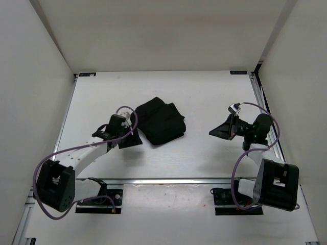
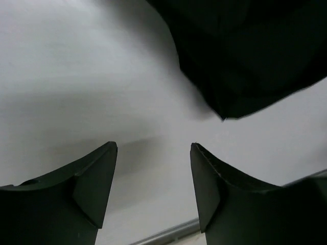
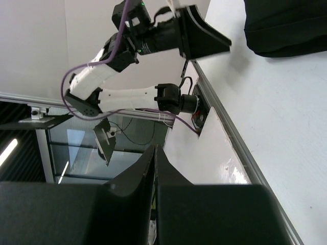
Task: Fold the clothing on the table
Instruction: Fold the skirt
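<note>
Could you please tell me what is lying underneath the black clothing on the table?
Only the white table shows around the clothing, which lies bundled on it. Nothing pokes out at its edges; whatever the fabric covers cannot be seen.

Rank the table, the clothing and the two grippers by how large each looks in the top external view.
1. table
2. clothing
3. left gripper and right gripper: they look about alike, so they are left unranked.
</note>
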Robot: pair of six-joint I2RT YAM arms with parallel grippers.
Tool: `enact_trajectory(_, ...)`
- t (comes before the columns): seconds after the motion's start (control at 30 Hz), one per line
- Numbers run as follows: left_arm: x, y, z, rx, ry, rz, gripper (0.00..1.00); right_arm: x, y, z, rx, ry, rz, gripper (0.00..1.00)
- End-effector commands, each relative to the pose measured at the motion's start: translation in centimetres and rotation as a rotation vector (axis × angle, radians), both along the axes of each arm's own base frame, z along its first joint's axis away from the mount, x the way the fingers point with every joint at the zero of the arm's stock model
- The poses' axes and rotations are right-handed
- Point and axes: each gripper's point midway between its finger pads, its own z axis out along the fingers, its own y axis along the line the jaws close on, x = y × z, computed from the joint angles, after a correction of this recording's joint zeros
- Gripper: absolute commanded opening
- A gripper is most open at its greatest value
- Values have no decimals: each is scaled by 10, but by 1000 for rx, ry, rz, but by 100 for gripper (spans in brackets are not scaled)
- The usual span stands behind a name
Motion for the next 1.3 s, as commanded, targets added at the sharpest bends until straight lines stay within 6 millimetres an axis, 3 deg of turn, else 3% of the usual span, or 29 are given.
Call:
enact_trajectory(0.0,39,-14,45,-323,-163,167,69,-31,-5,3,-10,-47,177,5)
enact_trajectory(0.03,36,-16,42,-324,-163,170,61,-32,-5,2,-7,-38,174,5)
enact_trajectory(0.1,34,-21,32,-308,-149,176,31,-31,-6,3,-9,-44,174,5)
enact_trajectory(0.13,30,-28,23,-295,-121,159,25,-30,-5,1,-5,-31,172,5)
enact_trajectory(0.17,28,-29,18,-293,-101,165,12,-30,-5,1,-5,-30,175,5)
enact_trajectory(0.2,27,-35,11,-297,-71,164,3,-31,-5,1,-3,-21,181,5)
enact_trajectory(0.23,27,-38,4,-294,-47,173,2,-30,-4,1,-4,-26,183,6)
enact_trajectory(0.3,30,-45,3,-357,-25,214,6,-29,-4,1,-2,-22,187,5)
enact_trajectory(0.33,39,-50,12,-422,-55,242,10,-30,-3,0,0,-16,191,5)
enact_trajectory(0.4,41,-49,7,-450,-45,289,31,-28,-3,3,-1,-19,194,6)
enact_trajectory(0.53,52,-52,14,-487,-68,330,59,-27,-3,2,-1,-28,195,5)
enact_trajectory(0.63,58,-56,21,-518,-84,353,65,-27,-4,1,1,-20,198,5)
enact_trajectory(0.77,66,-58,24,-524,-110,375,64,-27,-3,-1,5,-11,203,6)
enact_trajectory(1.0,61,-66,16,-545,-101,400,61,-24,-4,1,4,-16,195,5)
enact_trajectory(1.17,68,-76,25,-604,-122,418,54,-26,-4,-2,9,-7,196,5)
enact_trajectory(1.27,67,-85,17,-591,-93,395,39,-27,-3,-5,14,11,192,6)
